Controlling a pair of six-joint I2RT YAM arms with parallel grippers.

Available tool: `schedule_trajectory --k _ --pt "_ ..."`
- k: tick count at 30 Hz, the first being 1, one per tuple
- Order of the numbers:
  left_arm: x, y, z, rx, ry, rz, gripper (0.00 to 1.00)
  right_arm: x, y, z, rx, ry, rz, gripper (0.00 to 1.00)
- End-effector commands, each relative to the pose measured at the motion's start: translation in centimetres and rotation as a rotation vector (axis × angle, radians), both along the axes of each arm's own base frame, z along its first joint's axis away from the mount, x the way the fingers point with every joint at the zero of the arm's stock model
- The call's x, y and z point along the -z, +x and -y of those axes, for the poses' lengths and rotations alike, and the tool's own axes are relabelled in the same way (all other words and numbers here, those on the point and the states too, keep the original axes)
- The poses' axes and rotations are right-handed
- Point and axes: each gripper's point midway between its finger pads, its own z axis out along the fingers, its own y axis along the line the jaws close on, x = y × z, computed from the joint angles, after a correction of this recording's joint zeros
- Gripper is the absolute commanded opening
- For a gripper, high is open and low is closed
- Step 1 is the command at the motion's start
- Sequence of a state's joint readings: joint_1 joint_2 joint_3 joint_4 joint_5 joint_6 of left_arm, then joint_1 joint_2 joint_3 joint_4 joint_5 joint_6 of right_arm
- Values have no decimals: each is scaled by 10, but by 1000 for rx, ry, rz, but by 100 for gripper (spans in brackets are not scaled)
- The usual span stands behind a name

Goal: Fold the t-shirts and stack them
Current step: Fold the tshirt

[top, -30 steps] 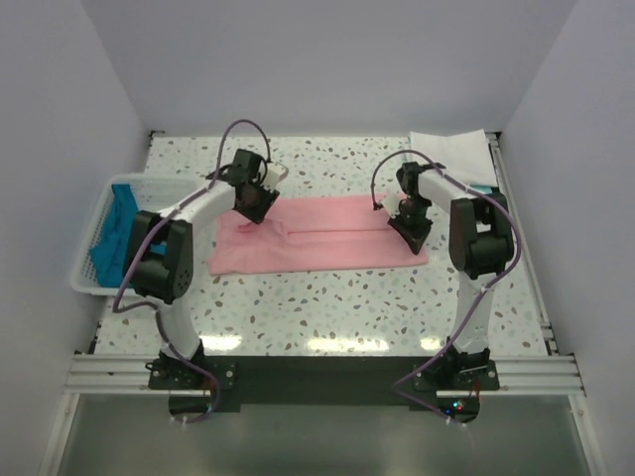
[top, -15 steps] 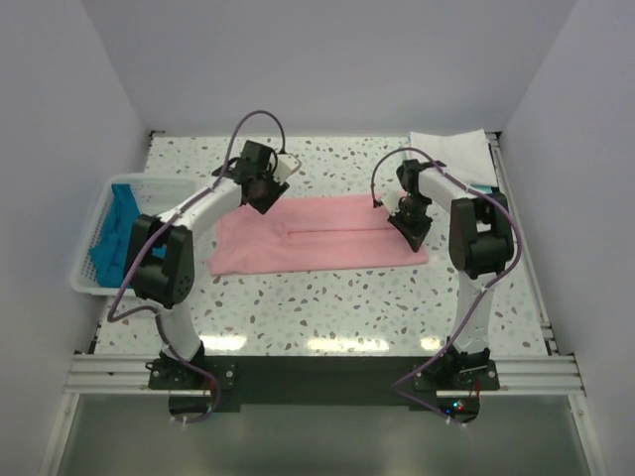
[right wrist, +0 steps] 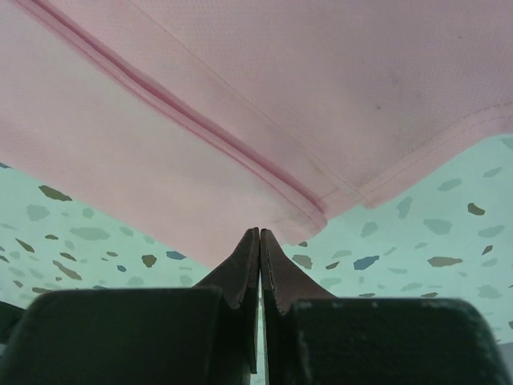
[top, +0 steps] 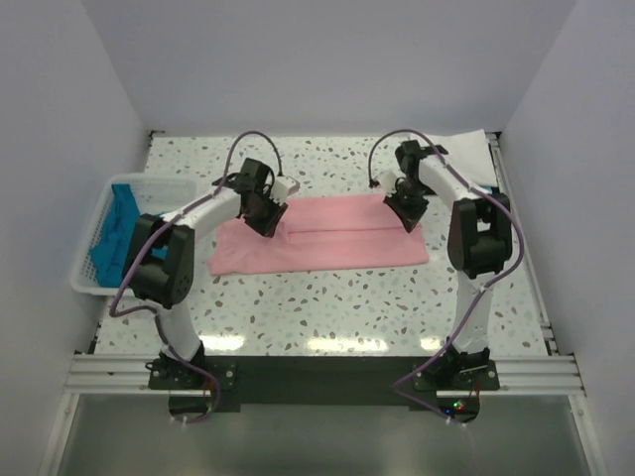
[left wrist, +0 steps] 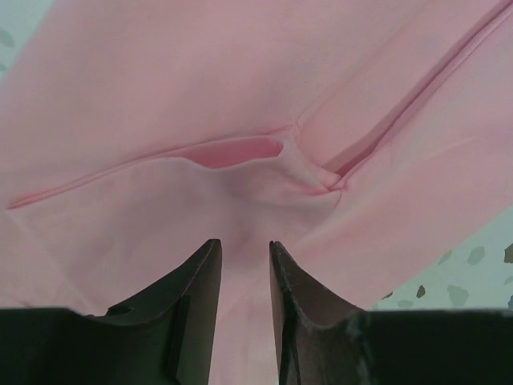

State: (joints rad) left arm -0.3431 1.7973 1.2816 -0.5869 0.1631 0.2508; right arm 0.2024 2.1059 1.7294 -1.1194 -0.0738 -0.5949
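The counter (top: 327, 307) carries the pink t-shirt (top: 327, 238), a long folded band across the middle of the top view. The left tool (top: 260, 213), fingers slightly parted and holding nothing, hangs over a pucker (left wrist: 240, 151) near the band's upper left. The right tool (top: 408, 211), closed with nothing visible between its fingers, sits at the upper-right corner. For a clean fold, I would have both pinch all layers evenly at matching edges.

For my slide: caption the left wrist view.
Left fingers, slightly parted, aimed at a puckered fold in the pink t-shirt.
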Motion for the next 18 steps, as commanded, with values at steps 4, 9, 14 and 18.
schedule_trajectory --k 4,9,14,18 --pt "23 19 26 12 -80 -68 34 18 0 -2 7 -11 -39 0" --pt "42 22 20 36 -27 -99 34 33 -8 5 -9 -49 -71 0" --pt "10 28 8 32 -43 -38 37 41 -29 10 -54 -95 -106 0" --pt "-23 22 -9 51 -82 -24 40 41 -61 5 -113 -109 -151 0"
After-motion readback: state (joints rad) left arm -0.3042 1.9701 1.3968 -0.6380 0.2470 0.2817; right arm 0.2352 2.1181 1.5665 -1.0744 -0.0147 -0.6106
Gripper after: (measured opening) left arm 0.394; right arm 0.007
